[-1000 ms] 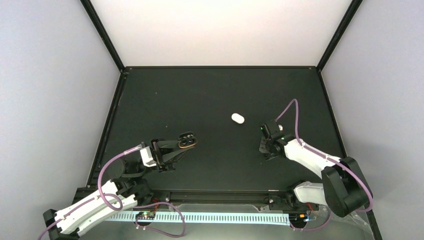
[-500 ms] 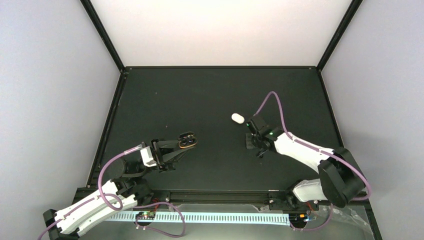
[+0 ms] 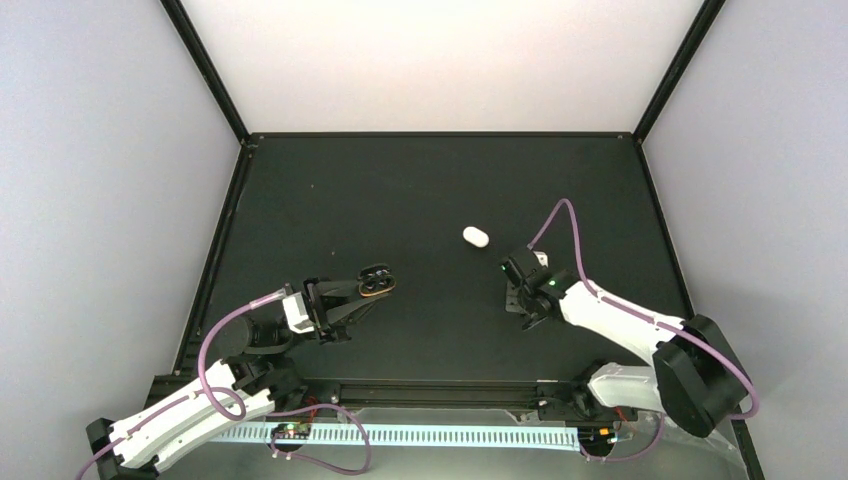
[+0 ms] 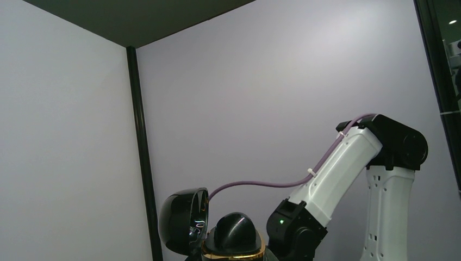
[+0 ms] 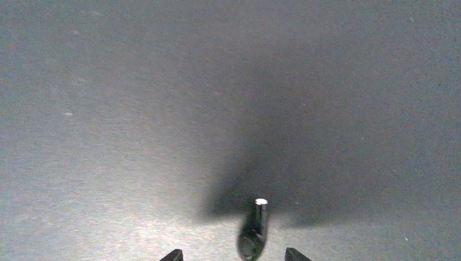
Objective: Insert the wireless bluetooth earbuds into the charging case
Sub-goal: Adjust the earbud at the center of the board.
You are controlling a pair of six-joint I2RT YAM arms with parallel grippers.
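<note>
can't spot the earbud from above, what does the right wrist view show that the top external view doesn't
Only the right wrist view: a small glossy black earbud with a silver tip lying on the black table, between the fingertips of the open right claw, neither fingertip touching it.
Only the top external view: the left claw holding the open glossy black charging case with a gold rim, and a small white oval object lying mid-table.
Both: the black table and the right claw.

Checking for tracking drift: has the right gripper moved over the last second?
Yes. The right gripper swung left toward the white oval, then drew back away from it, to the right and nearer the arm bases.
</note>
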